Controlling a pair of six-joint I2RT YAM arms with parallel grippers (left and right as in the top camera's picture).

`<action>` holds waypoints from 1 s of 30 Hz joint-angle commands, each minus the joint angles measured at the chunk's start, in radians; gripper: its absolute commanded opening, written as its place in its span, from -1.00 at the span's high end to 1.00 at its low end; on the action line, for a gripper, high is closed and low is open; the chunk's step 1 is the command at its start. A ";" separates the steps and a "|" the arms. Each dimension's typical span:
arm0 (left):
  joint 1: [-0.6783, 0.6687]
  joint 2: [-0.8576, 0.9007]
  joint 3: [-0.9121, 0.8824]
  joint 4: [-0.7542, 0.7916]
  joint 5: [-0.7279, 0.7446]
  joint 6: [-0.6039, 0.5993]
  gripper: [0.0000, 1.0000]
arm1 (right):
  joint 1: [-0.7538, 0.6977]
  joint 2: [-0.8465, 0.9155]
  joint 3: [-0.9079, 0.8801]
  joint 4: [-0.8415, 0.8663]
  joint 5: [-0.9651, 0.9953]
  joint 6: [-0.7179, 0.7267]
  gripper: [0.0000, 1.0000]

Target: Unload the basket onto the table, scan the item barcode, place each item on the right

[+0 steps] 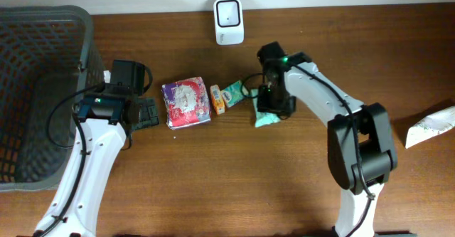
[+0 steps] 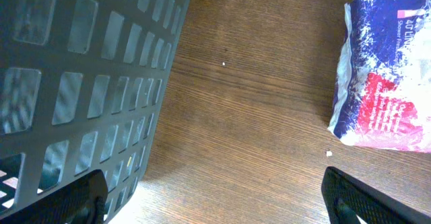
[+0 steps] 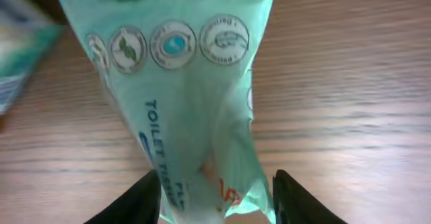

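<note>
A pale green toilet tissue pack [image 1: 269, 119] is held above the wooden table right of centre. My right gripper [image 1: 274, 105] is directly over it. In the right wrist view the pack [image 3: 182, 83] runs down between the two black fingers, and my right gripper [image 3: 215, 197] is shut on its near end, which looks pinched narrow. The white barcode scanner [image 1: 229, 20] stands at the table's back edge. My left gripper [image 1: 138, 112] hovers low beside the basket, and in its wrist view the left gripper [image 2: 215, 204] is wide open over bare wood. No barcode shows.
A dark mesh basket [image 1: 43, 23] fills the left end; its wall [image 2: 81, 69] is close to my left fingers. A purple-and-white packet [image 1: 186, 102] [image 2: 387, 76], a small orange item [image 1: 217, 99] and a teal item [image 1: 232, 92] lie mid-table. A white bag [image 1: 430, 127] sits far right.
</note>
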 commanded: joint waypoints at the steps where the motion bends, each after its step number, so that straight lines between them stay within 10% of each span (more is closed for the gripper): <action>1: 0.004 -0.004 -0.001 0.002 0.000 -0.011 -0.99 | -0.058 -0.030 0.066 -0.040 -0.092 -0.193 0.05; 5: 0.004 -0.004 -0.001 0.002 0.000 -0.011 -0.98 | -0.063 -0.030 0.068 -0.010 -0.157 -0.312 -0.04; 11: 0.004 -0.004 -0.001 0.002 0.001 -0.011 -0.98 | -0.147 -0.021 0.064 0.050 -0.193 -0.248 -0.99; 17: 0.004 -0.004 -0.001 0.002 0.000 -0.011 -0.98 | -0.182 0.059 0.032 0.066 -0.319 -0.342 -0.99; 30: 0.004 -0.004 -0.001 0.002 0.000 -0.011 -0.98 | -0.180 0.153 0.035 0.060 -0.466 -0.476 0.73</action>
